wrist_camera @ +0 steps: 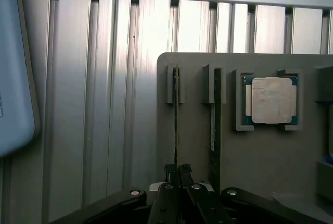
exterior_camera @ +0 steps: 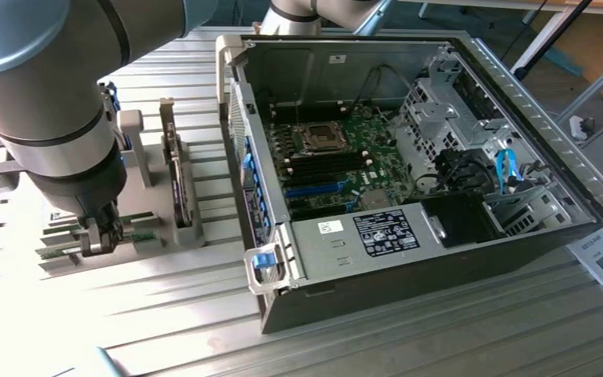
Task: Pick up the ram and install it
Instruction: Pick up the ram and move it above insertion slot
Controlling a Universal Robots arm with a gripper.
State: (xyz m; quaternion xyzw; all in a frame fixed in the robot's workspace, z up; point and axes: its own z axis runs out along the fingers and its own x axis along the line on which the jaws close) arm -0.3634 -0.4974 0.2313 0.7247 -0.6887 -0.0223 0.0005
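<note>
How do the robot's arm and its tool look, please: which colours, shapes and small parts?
The arm is a thick round tube, silver-grey, with a pale blue cap and a black section lower down. The tool is black: two slim fingers on angled link bars, joined by shiny screws.

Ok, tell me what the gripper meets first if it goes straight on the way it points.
The ram: the gripper looks shut on its edge, so pushing on would press it into the grey holder beneath, though depth is unclear.
</note>
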